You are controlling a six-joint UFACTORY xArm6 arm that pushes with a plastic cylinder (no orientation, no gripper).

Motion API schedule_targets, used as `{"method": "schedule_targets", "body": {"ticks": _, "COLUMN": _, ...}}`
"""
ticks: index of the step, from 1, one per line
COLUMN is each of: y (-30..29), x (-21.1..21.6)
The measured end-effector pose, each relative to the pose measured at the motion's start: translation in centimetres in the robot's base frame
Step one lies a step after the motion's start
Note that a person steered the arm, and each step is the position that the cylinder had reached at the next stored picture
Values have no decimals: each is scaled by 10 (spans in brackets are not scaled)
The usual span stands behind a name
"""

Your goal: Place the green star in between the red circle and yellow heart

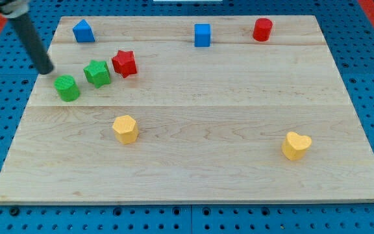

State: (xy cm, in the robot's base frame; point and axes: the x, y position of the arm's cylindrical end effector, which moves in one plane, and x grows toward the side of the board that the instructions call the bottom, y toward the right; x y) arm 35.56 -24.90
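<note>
The green star [97, 73] lies at the board's upper left, with a red star [124, 63] close to its right side. The red circle [262, 29] stands near the view's top right. The yellow heart [296, 145] lies at the lower right. My tip [46, 69] rests near the board's left edge, to the left of the green star and just up-left of a green circle [67, 88]. It touches no block.
A blue triangular block [83, 31] sits at the top left and a blue cube [202, 35] at the top middle. A yellow hexagon [125, 129] lies lower left of centre. The wooden board [193, 162] rests on a blue pegboard.
</note>
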Motion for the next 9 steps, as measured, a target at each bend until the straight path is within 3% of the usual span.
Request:
{"method": "schedule_targets", "body": {"ticks": 2, "y": 138, "x": 3}}
{"method": "schedule_targets", "body": {"ticks": 6, "y": 118, "x": 53}}
{"method": "schedule_targets", "body": {"ticks": 7, "y": 140, "x": 66}}
{"method": "schedule_targets", "body": {"ticks": 9, "y": 333, "x": 48}}
